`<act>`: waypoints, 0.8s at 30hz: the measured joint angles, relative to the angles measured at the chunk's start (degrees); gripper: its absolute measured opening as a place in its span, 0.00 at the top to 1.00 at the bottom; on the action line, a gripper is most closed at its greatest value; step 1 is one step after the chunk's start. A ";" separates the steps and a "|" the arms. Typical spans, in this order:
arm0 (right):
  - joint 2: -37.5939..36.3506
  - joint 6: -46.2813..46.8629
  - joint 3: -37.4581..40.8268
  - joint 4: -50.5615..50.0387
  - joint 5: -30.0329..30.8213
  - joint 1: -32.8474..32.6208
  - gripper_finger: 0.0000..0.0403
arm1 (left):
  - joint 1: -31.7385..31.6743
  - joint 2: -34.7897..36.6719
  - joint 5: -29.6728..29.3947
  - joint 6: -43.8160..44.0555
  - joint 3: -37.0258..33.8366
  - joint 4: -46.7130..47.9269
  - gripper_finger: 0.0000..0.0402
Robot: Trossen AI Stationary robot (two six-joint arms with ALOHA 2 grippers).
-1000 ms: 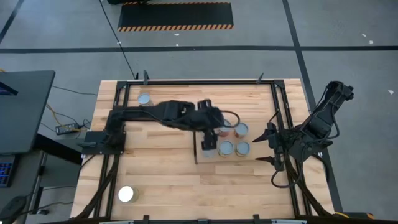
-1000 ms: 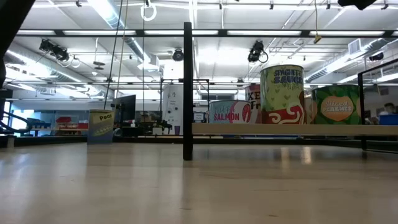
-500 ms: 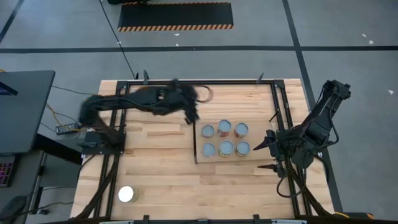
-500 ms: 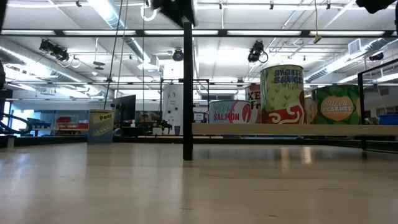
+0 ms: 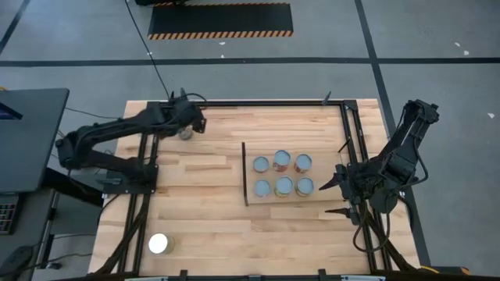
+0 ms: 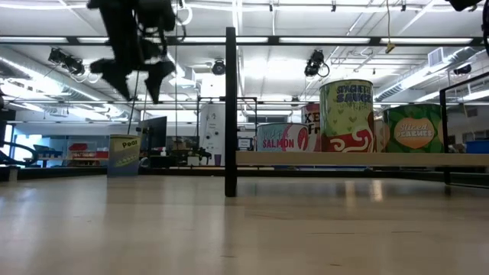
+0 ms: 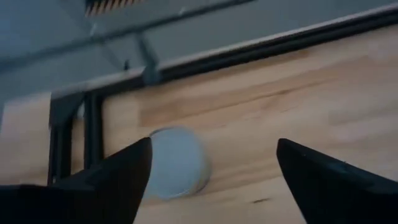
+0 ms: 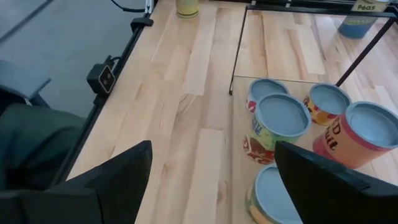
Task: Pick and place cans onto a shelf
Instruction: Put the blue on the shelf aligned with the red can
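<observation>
Several cans (image 5: 283, 173) with blue-grey tops stand upright in two rows on the pale shelf (image 5: 275, 200), beside its dark upright strip (image 5: 244, 173); the right wrist view shows them too (image 8: 283, 118). A lone can (image 5: 184, 134) stands on its base at the table's far left, and a white-glaring can (image 5: 158, 243) at the near left. My left gripper (image 5: 190, 123) hangs open above the far-left can (image 7: 177, 163), clear of it in the low view (image 6: 136, 85). My right gripper (image 5: 336, 193) waits open to the right of the shelf.
Black frame rails (image 5: 258, 101) run along the table's far edge and both sides, close to the far-left can. Bare planked tabletop (image 5: 203, 203) lies between the shelf and the near-left can. A grey desk (image 5: 27, 136) stands off the table's left edge.
My left gripper has swung away from the cans on the shelf, across the table to its far left corner, sinking and rolling as it went, and now hangs over the lone can there. All the cans on the shelf stand uncovered.
</observation>
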State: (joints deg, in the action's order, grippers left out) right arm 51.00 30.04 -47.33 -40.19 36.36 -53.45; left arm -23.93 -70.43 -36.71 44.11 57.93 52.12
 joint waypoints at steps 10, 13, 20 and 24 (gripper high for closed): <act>0.02 0.20 0.00 1.01 -0.39 -0.07 0.14 | -6.58 -0.72 0.71 7.81 -10.48 -8.13 0.08; 0.01 -0.10 0.00 1.16 -0.37 -0.07 0.14 | -7.15 -1.16 -0.17 9.51 -12.21 -9.58 0.08; 0.00 -0.63 0.00 1.14 -0.39 -0.07 0.14 | -8.76 -1.41 -1.25 12.55 -16.74 -15.07 0.08; 0.02 -0.67 0.00 1.14 -0.42 -0.07 0.14 | -10.32 -1.60 -0.60 12.51 -19.10 -18.42 0.08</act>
State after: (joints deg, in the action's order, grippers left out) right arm 51.03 29.36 -47.33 -39.06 35.94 -53.52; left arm -34.26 -72.03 -37.31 56.63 38.83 33.70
